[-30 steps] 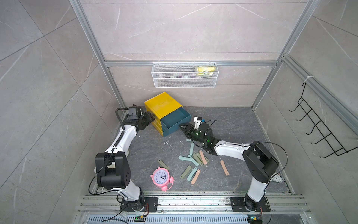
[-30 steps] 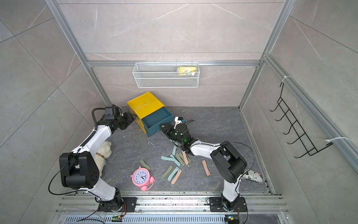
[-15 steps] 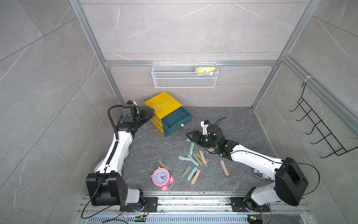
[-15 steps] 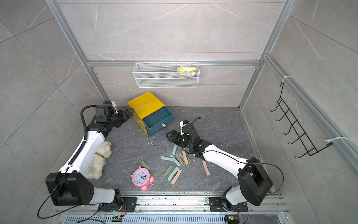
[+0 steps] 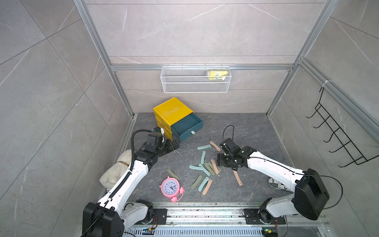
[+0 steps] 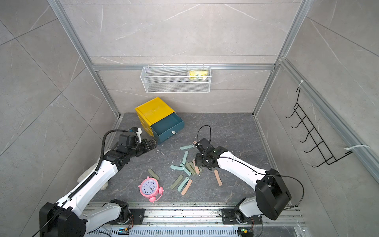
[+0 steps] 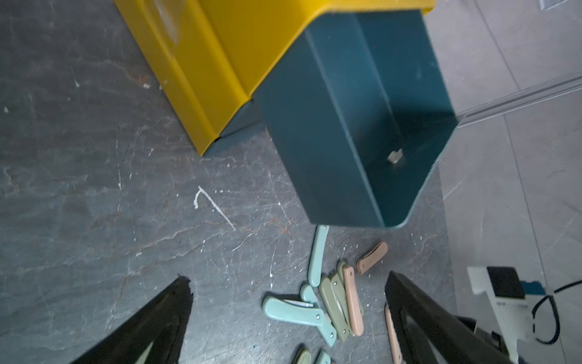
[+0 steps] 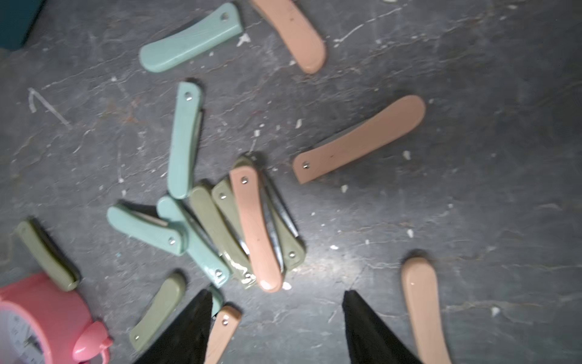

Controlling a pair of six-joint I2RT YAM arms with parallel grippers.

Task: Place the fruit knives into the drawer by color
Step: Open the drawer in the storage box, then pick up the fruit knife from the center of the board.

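Because the knives [image 8: 255, 227] lie overlapped in mixed colors on the table [image 5: 235, 127] near the open drawer [image 5: 182, 133], the right fingers [image 8: 368, 331], spread empty like the left fingers [image 7: 419, 315], may pinch two together.

Bits you can't make out

Right wrist cam is smeary: beside the right gripper [image 8: 276, 291] a mint knife [image 8: 216, 299] hides behind one finger [image 8: 189, 331], a peach knife [image 8: 425, 315] on the other side runs off the edge, and the pink clock [image 8: 31, 321] is chopped. Ahead of the left gripper [image 7: 288, 276] the yellow cabinet [image 7: 220, 47] is cropped, and a second peach knife [image 7: 391, 334] slips behind a finger [image 7: 441, 331]. Back behind that gripper, in both top views, the left arm [image 5: 127, 180] covers part of the plush toy [image 5: 117, 166]. In a top view the right arm [image 5: 272, 168] hides most of some printed thing [image 5: 274, 182]. The yellow item [image 5: 217, 74] in the wire basket [image 5: 194, 88] is too small to identify.
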